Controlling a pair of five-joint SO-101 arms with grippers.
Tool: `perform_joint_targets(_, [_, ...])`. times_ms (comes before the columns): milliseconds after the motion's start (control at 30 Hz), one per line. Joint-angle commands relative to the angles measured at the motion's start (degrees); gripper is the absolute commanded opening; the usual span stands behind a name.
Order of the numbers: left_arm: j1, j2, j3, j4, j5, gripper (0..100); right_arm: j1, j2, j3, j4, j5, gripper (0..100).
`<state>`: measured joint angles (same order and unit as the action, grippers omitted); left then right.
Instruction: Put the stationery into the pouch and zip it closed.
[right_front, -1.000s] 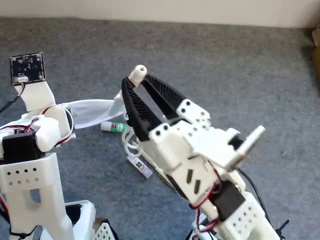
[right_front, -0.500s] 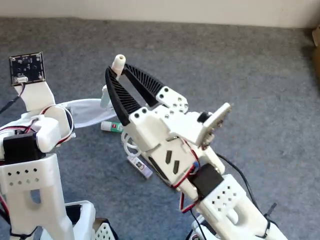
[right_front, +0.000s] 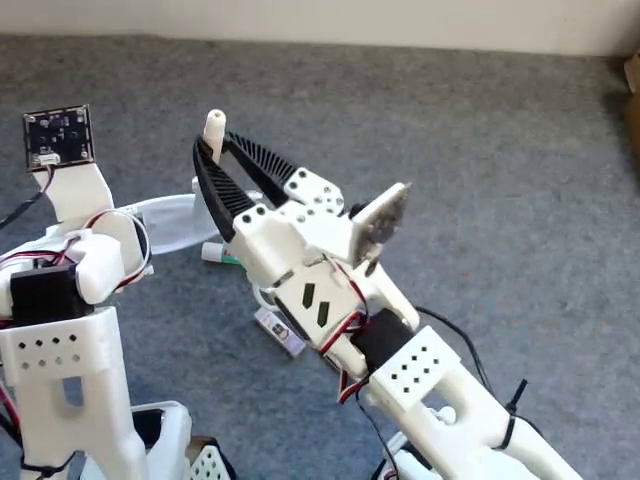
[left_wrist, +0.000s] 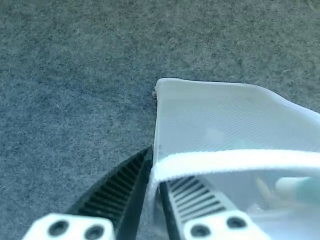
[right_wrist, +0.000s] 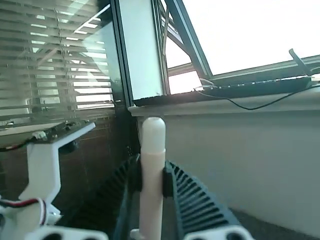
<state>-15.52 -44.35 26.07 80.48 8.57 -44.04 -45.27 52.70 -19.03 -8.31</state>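
In the left wrist view, my left gripper (left_wrist: 153, 161) is shut on the rim of the translucent white mesh pouch (left_wrist: 225, 122). A pale teal-and-white item (left_wrist: 296, 191) shows through the mesh. In the high view the pouch (right_front: 168, 222) hangs just above the grey carpet, left of centre. My right gripper (right_front: 211, 152) is raised over the pouch's right end and is shut on a white pen (right_front: 214, 126) that points upward. The right wrist view shows that pen (right_wrist: 151, 150) clamped upright between the black ribbed fingers (right_wrist: 192, 192).
A green-and-white stick (right_front: 221, 256) lies on the carpet (right_front: 480, 160) under the right gripper. A small flat purple-and-white item (right_front: 281, 335) lies nearer the arm bases. The left arm's camera board (right_front: 58, 137) stands at the far left. Open carpet extends to the right.
My right gripper has swung to the left with the white pen, from the centre to above the pouch's right end. The left arm and the pouch have hardly moved.
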Motion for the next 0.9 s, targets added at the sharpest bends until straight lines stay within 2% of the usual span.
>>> perform_joint_targets(0, [-0.40,0.66,0.13,-1.05,0.70,1,-1.89,-0.31,0.57,-1.36,6.77,0.5])
perform_joint_targets(133, [-0.40,0.66,0.13,-0.97,0.70,1,-6.46,-0.31,3.91,-1.36,16.35,0.5])
perform_joint_targets(300, [-0.40,0.66,0.13,-0.88,0.70,1,-10.95,-0.31,8.22,-1.36,22.33,0.5])
perform_joint_targets(767, [-0.22,0.66,0.13,-0.88,0.70,1,-11.21,-0.31,13.05,-1.36,22.77,0.5])
perform_joint_targets(867, [-0.22,0.66,0.13,-0.88,0.70,1,-11.12,-0.31,13.05,-0.92,22.77,3.6])
